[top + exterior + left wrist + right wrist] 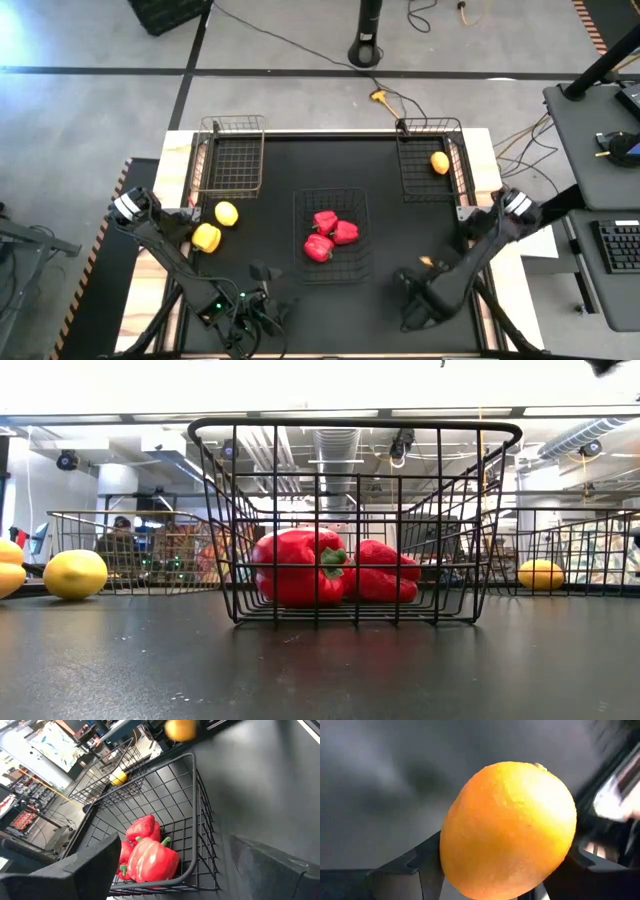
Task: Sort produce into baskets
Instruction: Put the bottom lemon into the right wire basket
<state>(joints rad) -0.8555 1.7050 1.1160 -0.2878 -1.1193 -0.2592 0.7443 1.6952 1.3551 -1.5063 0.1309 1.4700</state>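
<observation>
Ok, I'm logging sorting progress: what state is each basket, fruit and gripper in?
Middle basket: holds three red peppers.
Copper basket: empty.
Right basket: holds one orange fruit.
Two yellow pieces: loose on the table.
Right gripper: closed on an orange.
Left gripper: open, holding nothing.

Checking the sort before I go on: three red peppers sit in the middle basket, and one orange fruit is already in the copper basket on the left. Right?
Not quite. The three red peppers are in the middle basket, but the orange fruit lies in the dark basket on the right, not the copper basket, which holds nothing. The high view shows it.
</observation>
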